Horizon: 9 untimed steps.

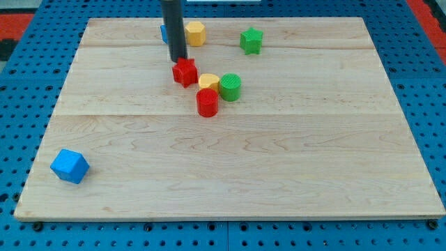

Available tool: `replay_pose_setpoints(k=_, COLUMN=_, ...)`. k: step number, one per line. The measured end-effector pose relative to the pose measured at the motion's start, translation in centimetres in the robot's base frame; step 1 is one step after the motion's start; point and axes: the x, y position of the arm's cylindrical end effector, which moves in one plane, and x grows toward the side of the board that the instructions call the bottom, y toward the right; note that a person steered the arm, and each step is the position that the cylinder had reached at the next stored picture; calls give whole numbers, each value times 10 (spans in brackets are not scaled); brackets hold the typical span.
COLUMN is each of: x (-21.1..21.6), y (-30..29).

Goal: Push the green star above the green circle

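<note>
The green star (pixel 251 40) lies near the view's top, right of centre. The green circle (pixel 230 86) lies below and a little left of it, touching a yellow block (pixel 208 81). My tip (pixel 179 60) stands just above the red star (pixel 185 72), touching or almost touching it, well left of the green star and up-left of the green circle.
A red cylinder (pixel 207 102) sits below the yellow block. A yellow hexagon (pixel 195 33) and a partly hidden blue block (pixel 164 33) lie at the top behind the rod. A blue cube (pixel 70 166) sits at the bottom left. The wooden board (pixel 279 160) rests on blue pegboard.
</note>
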Motion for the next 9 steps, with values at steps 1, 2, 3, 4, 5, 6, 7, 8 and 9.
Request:
replay_pose_setpoints(k=1, x=10, y=12)
replay_pose_setpoints(k=2, x=-36, y=57)
replay_pose_setpoints(k=3, x=-36, y=129)
replay_pose_setpoints(k=4, x=-31, y=142)
replay_pose_setpoints(k=5, x=-34, y=223)
replay_pose_setpoints(k=6, x=-99, y=209)
replay_pose_setpoints(k=7, x=-99, y=133)
replay_pose_setpoints(k=8, x=-24, y=79)
replay_pose_setpoints(k=9, x=5, y=65)
